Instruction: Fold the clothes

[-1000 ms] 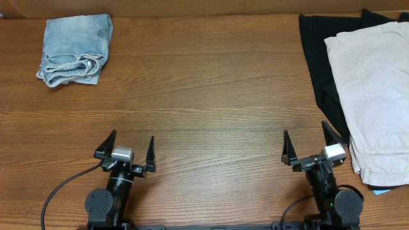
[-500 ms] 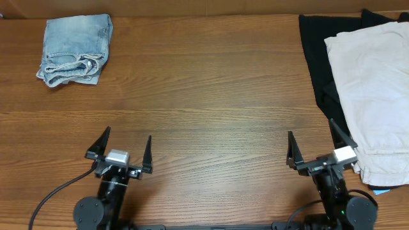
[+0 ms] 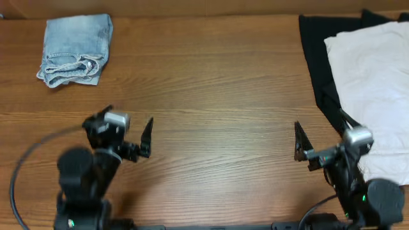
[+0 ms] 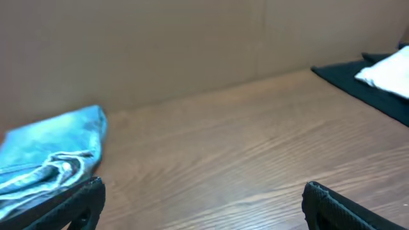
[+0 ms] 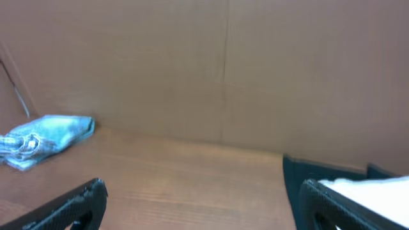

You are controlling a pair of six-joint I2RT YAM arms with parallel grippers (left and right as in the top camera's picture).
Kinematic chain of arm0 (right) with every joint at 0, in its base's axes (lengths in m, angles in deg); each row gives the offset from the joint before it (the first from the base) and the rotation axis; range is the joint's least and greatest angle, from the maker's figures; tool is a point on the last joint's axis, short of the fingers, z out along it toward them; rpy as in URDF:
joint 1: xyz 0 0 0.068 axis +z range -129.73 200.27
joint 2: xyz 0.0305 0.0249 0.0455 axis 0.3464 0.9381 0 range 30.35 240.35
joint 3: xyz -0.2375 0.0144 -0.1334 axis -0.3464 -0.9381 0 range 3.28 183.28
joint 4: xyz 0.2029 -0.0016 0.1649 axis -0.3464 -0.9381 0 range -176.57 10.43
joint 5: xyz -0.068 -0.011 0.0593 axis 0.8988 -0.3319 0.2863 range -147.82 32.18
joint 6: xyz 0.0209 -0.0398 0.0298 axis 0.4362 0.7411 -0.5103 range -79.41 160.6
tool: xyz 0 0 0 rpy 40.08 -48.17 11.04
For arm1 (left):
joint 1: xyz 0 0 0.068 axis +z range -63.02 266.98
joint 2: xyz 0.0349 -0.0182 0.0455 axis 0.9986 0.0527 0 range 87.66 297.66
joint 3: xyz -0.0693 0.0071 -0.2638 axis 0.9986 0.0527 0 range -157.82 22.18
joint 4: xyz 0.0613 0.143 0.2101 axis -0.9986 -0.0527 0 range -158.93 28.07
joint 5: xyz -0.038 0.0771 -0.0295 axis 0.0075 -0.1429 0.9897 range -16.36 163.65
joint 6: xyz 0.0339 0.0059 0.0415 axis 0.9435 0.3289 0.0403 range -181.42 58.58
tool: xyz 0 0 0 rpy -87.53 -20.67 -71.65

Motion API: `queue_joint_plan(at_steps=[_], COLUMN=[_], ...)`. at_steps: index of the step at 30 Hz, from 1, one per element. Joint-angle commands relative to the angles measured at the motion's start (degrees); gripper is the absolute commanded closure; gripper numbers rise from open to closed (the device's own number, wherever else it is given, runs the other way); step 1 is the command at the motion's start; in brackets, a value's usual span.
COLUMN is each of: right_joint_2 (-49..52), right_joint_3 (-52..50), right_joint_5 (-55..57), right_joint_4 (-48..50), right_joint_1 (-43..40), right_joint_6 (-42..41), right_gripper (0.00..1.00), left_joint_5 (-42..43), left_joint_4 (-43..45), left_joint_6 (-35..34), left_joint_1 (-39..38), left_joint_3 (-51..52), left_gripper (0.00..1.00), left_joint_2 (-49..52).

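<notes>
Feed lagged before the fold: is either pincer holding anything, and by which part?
Nothing is held. The left pincer and right pincer are both open with nothing between their fingers; the cream shorts lie ungrasped on the black garments.

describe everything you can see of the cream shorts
The cream shorts are a pale, plain, cotton-looking garment. They are spread mostly flat with soft wrinkles at the far right of the table and run off the right edge of the overhead view. They lie on top of black clothing, which shows along their left and far sides. No waistband or pocket detail can be made out.
</notes>
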Motion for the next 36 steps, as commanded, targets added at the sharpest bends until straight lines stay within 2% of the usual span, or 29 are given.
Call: queue_joint_plan(at_steps=[1,8,12,13,18,22,24,26,32,36], right_joint_2=[8.1,25.9,36.4,41.8,52.9,62.2,65.3,67.3,70.4,70.6], right_joint_3=[7.7,21.6,28.2,30.7,31.3,31.3,31.3,31.3,31.2,30.3], right_joint_5=[-0.5,-2.6,-3.1,-4.0,-4.5,-10.0,-8.1,-4.0,20.2,23.1], right_joint_4=[-3.8,-17.3,-24.5,-27.0,-24.3,-24.4,-24.3,-24.1,-28.2,-28.6], right_joint_1=[-0.1,-0.1,-0.1,-0.1,-0.1,-0.1,-0.6,-1.7,-9.5,-16.9], right_joint_6=[0.1,0.0,0.1,0.1,-0.1,-0.2,-1.0,-6.1,-27.7,-30.0], right_gripper=[0.00,0.00,0.00,0.00,0.00,0.00,0.00,0.00,0.00,0.00], left_joint_5=[3.2,5.3,5.4,5.7,8.9,12.2,13.9,15.1,15.7,15.7], left_joint_4=[-5.2,-18.2,-19.6,-19.4,-19.4,-18.6,-18.1,-17.4,-15.5,-13.5], left_joint_6=[1.1,2.4,6.7,6.7,6.7,6.6,6.6,6.6,6.6,6.6], left_joint_1=[0.4,0.4,0.4,0.4,0.4,0.4,0.4,0.4,0.4,0.4], left_joint_3=[-10.3,-25.0,-27.3,-27.2,-27.2,-27.2,-27.2,-27.2,-27.2,-27.2], left_gripper=[0.00,0.00,0.00,0.00,0.00,0.00,0.00,0.00,0.00,0.00], left_joint_2=[9.7,23.9,28.2,29.8,33.0,36.2,37.2,38.0,39.2,39.2])
